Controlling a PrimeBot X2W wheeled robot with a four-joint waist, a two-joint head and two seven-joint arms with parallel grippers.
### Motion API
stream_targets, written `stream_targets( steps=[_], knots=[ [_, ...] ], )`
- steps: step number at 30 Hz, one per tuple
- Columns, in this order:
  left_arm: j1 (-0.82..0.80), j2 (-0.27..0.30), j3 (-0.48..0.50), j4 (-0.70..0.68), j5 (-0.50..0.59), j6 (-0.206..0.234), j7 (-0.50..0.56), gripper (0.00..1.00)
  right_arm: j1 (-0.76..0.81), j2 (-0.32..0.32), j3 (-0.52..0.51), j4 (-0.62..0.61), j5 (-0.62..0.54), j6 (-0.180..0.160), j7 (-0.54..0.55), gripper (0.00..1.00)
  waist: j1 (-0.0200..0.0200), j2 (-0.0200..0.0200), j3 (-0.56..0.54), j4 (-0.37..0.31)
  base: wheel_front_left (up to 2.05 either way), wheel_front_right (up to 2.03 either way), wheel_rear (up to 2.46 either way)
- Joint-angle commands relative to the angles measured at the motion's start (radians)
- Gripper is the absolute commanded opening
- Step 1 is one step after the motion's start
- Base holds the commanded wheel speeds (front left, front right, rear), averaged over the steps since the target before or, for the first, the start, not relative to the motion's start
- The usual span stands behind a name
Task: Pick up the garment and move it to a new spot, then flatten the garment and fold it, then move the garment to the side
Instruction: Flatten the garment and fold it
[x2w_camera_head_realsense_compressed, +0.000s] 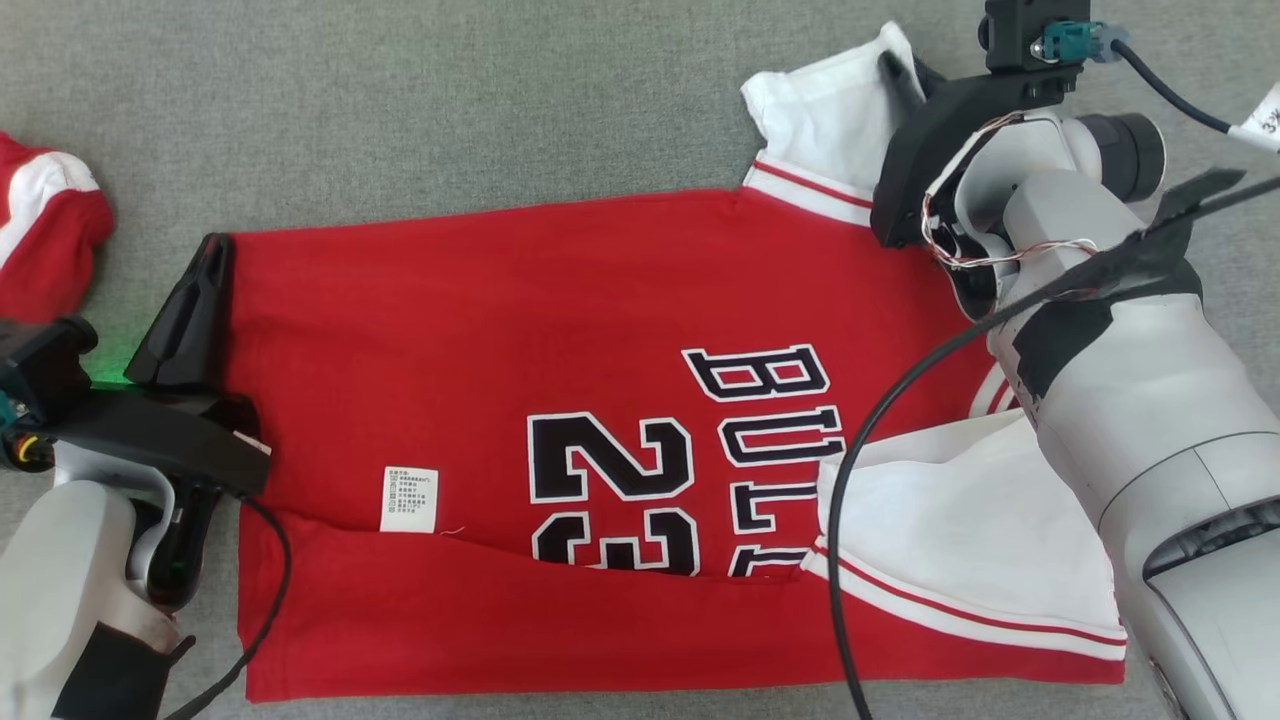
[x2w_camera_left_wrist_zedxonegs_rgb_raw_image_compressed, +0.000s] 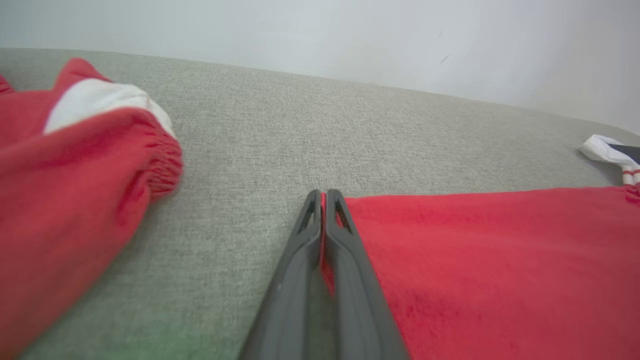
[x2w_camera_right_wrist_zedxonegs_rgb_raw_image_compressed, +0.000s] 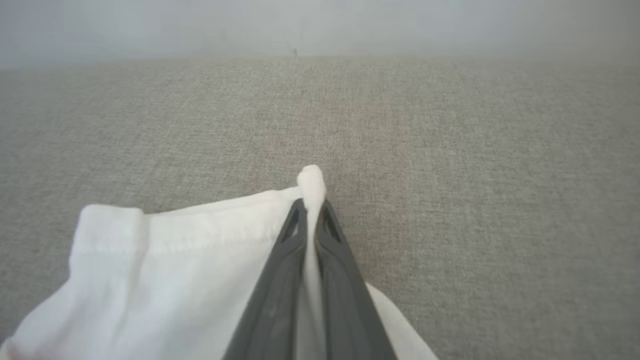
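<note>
**On the grey fabric surface: Bulls jersey, mid-fold**

Our left gripper has its fingers pressed together on the far hem corner. Our right gripper pinches the edge of the far white sleeve. The jersey lies flat between them.

- Done, we judge: flattened, near long edge folded over.
- Left: far-side fold, further folds, shift aside.
- Long axis: left to right, collar end right, hem left.
- Also present: a second red-and-white garment, near the hem.

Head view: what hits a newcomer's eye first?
A red Bulls 23 jersey spread sideways across the grey cloth surface. The left gripper has its jaws shut on its red hem corner at left, the right gripper on a white sleeve at upper right.
</note>
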Motion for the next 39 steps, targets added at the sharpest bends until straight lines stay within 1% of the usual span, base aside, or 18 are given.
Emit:
stream_targets(
  steps=[1, 10, 16, 20, 25, 32, 35, 36, 39],
  knots=[
    [0.003, 0.003, -0.001, 0.022, 0.003, -0.001, -0.006, 0.00, 0.000, 0.001, 0.007, 0.010, -0.005, -0.001, -0.020, 0.00, 0.0001, 0.0000, 0.002, 0.001, 0.00, 0.00, 0.00],
    [0.048, 0.021, 0.025, 0.051, -0.014, 0.004, -0.033, 0.00, 0.024, 0.010, 0.038, -0.002, 0.002, -0.001, -0.140, 0.00, 0.0001, 0.0000, -0.057, -0.024, 0.00, 0.00, 0.00],
    [0.078, 0.017, 0.033, 0.038, -0.017, 0.011, -0.043, 0.00, 0.097, -0.014, 0.073, -0.079, 0.035, -0.001, -0.193, 0.00, 0.0001, 0.0000, -0.103, -0.039, 0.00, 0.00, 0.00],
    [0.108, 0.025, 0.041, 0.031, -0.024, 0.019, -0.044, 0.00, 0.170, -0.037, 0.096, -0.173, 0.064, -0.001, -0.201, 0.00, 0.0001, 0.0000, -0.128, -0.057, 0.00, 0.00, 0.00],
    [0.142, 0.032, 0.049, 0.017, -0.029, 0.030, -0.045, 0.00, 0.290, -0.100, 0.075, -0.372, 0.086, -0.001, -0.200, 0.00, 0.0001, 0.0000, -0.161, -0.077, 0.00, 0.00, 0.00],
    [0.201, 0.033, 0.054, -0.008, -0.040, 0.047, -0.046, 0.00, 0.500, -0.158, 0.054, -0.625, 0.105, -0.001, -0.200, 0.00, 0.0001, 0.0000, -0.206, -0.100, 0.00, 0.00, 0.00],
    [0.225, 0.034, 0.055, -0.021, -0.042, 0.054, -0.047, 0.00, 0.576, -0.181, 0.043, -0.711, 0.107, -0.001, -0.200, 0.00, 0.0001, 0.0000, -0.216, -0.107, 0.00, 0.00, 0.00],
    [0.225, 0.034, 0.055, -0.021, -0.042, 0.054, -0.047, 0.00, 0.576, -0.181, 0.043, -0.711, 0.107, -0.001, -0.200, 0.00, 0.0001, 0.0000, -0.216, -0.107, 0.00, 0.00, 0.00],
    [0.245, 0.032, 0.057, -0.033, -0.046, 0.060, -0.049, 0.00, 0.648, -0.195, 0.031, -0.784, 0.096, -0.001, -0.200, 0.00, 0.0001, 0.0000, -0.227, -0.111, 0.00, 0.00, 0.00]
  ],
)
